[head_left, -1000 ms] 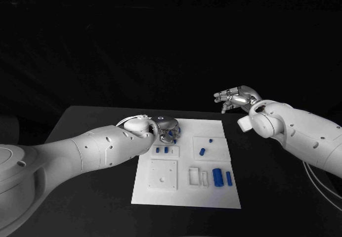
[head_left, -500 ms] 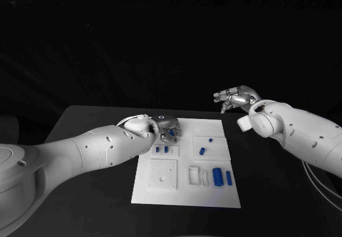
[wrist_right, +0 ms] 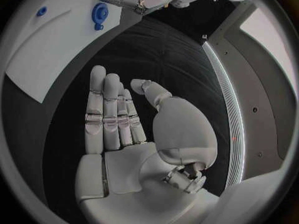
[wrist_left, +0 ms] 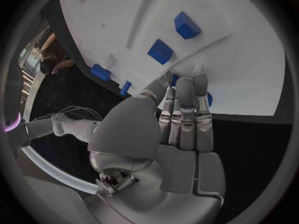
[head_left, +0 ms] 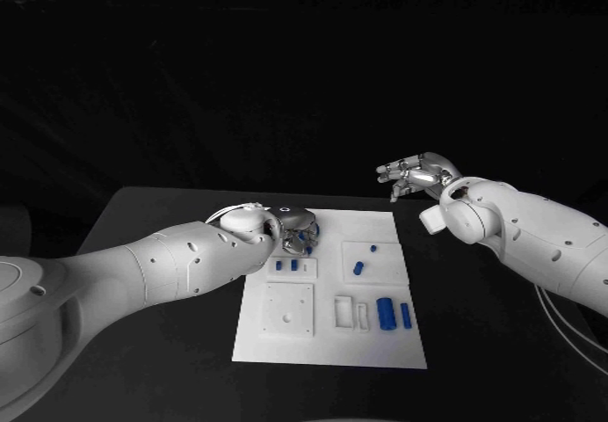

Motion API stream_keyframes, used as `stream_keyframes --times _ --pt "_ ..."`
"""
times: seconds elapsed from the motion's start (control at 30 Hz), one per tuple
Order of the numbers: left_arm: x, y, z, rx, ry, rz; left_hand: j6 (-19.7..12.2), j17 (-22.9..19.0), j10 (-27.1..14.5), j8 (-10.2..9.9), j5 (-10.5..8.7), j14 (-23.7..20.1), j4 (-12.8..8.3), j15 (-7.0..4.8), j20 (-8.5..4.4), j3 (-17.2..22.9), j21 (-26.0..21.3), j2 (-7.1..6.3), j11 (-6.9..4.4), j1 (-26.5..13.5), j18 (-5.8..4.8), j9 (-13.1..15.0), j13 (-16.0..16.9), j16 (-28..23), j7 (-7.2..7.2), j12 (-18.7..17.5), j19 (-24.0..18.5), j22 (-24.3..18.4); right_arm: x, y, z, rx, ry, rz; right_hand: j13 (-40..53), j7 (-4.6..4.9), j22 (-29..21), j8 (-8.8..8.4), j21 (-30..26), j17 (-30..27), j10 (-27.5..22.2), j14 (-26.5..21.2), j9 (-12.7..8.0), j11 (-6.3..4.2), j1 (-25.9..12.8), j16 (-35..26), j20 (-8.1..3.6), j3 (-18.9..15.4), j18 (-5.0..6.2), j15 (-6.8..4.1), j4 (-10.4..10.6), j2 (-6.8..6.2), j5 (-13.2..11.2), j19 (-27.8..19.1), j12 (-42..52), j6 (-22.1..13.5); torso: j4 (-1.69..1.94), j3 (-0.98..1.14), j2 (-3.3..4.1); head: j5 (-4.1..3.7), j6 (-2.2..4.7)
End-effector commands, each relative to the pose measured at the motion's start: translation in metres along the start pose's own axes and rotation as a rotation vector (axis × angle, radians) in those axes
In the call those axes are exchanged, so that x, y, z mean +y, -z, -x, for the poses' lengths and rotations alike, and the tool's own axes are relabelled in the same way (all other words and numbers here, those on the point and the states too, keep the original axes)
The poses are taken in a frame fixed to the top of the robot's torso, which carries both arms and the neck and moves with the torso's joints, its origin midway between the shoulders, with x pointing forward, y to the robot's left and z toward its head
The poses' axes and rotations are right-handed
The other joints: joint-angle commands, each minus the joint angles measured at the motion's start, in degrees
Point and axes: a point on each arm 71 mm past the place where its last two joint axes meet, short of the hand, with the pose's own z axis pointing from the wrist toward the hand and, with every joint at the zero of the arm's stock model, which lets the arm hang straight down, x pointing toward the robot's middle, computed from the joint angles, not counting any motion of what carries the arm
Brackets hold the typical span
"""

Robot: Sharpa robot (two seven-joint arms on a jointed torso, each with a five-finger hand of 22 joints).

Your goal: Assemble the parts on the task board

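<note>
The white task board (head_left: pixel 332 345) lies in the middle of the black table. My left hand (head_left: pixel 295 230) is low over its far left corner, fingers curled and close together. The fingertips (wrist_left: pixel 184 84) touch a round blue part (wrist_left: pixel 209 99) that lies on the board there, also seen as a blue disc (wrist_right: pixel 99 13). I cannot tell whether the thumb and fingers grip it. Two square blue parts (wrist_left: pixel 161 51) stand just beyond the fingertips. My right hand (head_left: pixel 416 176) hangs raised past the board's far right corner, its fingers (wrist_right: pixel 104 109) straight and holding nothing.
On the board are two small blue parts (head_left: pixel 289 265), two more in the right recess (head_left: pixel 360 268), a thick blue cylinder (head_left: pixel 385 314) with a thinner one (head_left: pixel 407 316), and a white block (head_left: pixel 289 309). Bare black table (head_left: pixel 152 211) lies around the board.
My left hand has crept slightly toward the board's far edge, staying over the same corner. The right hand has hardly moved.
</note>
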Motion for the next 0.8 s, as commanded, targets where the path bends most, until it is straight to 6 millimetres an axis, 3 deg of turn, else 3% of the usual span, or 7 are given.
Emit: stream_keyframes --times 0.03,0.57,0.8 --pt "-0.0022 -0.001 -0.0025 0.03 -0.009 -0.009 0.3 -0.1 0.5 -0.1 0.01 -0.2 -0.1 -0.29 -0.23 0.4 -0.2 0.46 0.01 0.1 0.33 0.0 0.0 -0.2 0.17 0.1 0.2 1.2 0.0007 0.0 -0.002 0.022 -0.004 0.004 -0.1 0.16 -0.1 0.09 -0.2 -0.1 -0.4 -0.4 -0.1 0.0 0.1 0.3 0.15 -0.2 0.68 0.04 0.0 0.05 0.0 -0.3 -0.2 0.2 -0.07 -0.08 0.07 -0.09 -0.24" --pt "0.0009 -0.0019 -0.0079 0.026 -0.002 -0.011 1.4 0.0 2.2 -0.1 -0.11 0.3 0.4 -0.49 -0.39 1.1 0.1 1.27 -0.43 -0.5 0.28 0.0 0.0 0.1 0.45 0.0 0.5 1.1 0.0023 -0.0002 -0.002 0.006 -0.003 0.018 -0.1 0.15 0.0 0.08 -0.1 -0.2 -0.4 -0.5 -0.1 -0.03 0.2 0.3 0.13 0.2 0.71 0.01 -0.1 0.17 0.0 -0.3 0.0 0.3 0.02 -0.05 -0.01 -0.37 -0.42" --pt "0.0027 -0.0019 -0.0093 0.032 0.003 -0.007 4.5 0.2 4.8 -0.1 -0.1 1.0 1.0 -0.81 -0.67 1.4 0.3 2.12 -1.0 -0.4 0.13 0.1 0.0 0.4 1.08 -0.1 0.9 1.1 0.0023 -0.0004 -0.0019 0.004 -0.003 0.021 -0.1 0.14 0.1 0.08 -0.1 -0.3 -0.4 -0.5 -0.1 -0.04 0.0 0.4 0.15 0.4 0.68 0.02 0.1 0.17 0.0 -0.3 0.0 0.3 0.06 -0.01 -0.03 -0.36 -0.46"
